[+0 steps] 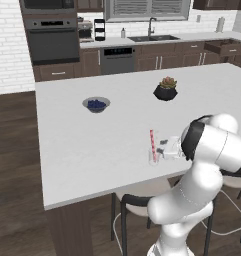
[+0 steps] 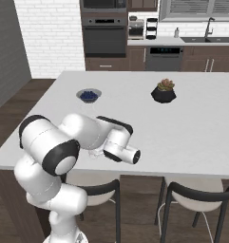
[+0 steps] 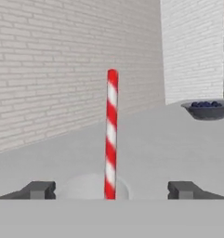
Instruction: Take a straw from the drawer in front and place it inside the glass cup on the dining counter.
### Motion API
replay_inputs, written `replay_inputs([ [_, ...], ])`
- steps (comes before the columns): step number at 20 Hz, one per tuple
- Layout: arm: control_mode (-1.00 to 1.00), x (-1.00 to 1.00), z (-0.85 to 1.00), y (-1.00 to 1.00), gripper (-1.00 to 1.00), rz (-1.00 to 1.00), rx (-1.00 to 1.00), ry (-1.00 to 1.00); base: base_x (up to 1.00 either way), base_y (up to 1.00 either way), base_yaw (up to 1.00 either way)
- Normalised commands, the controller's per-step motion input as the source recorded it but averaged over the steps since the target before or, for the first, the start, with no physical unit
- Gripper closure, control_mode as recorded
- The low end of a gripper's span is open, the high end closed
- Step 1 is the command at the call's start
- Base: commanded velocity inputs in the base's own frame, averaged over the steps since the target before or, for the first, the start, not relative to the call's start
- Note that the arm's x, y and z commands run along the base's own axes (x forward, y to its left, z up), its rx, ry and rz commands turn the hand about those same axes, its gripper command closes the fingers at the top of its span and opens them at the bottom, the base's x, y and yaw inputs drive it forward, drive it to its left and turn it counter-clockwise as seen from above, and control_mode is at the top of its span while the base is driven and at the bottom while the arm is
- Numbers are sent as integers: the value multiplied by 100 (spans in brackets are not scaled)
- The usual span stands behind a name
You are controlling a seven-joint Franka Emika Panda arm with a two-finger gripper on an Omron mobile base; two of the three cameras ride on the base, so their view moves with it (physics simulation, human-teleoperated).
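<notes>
The broad white-grey dining counter spreads smooth and matte under the claw, whose jaws stand wide and empty. Between them the small clear glass cup holds the thin red-and-white striped straw, upright. Placement looks done; next, judging by this, a clean retreat without nudging it.

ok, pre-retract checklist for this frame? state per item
1. Straw standing in the glass cup: ok, upright, lower end inside the rim.
2. End effector released: ok, fingertips stand wide apart, clear of the straw on both sides.
3. Cup on the dining counter: ok, near its front edge.
4. Cup upright: ok.
5. Bowl of berries clear of the arm: ok, well away.
6. Plant pot clear: ok.
</notes>
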Motion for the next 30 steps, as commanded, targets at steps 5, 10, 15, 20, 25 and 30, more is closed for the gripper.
replay_inputs([
  [5,-100,-56,51,-3,-100,-14,0,0,0,0,0],
  [10,-100,-26,66,-1,-100,-14,0,9,0,0,0],
  [15,-100,-32,92,0,-100,-11,0,14,0,0,0],
  [20,-100,-47,98,6,-100,-9,-4,25,0,0,0],
  [25,-100,-45,79,29,-100,-5,-17,39,0,0,0],
  [30,-100,-24,50,41,-100,-5,-24,49,0,0,0],
])
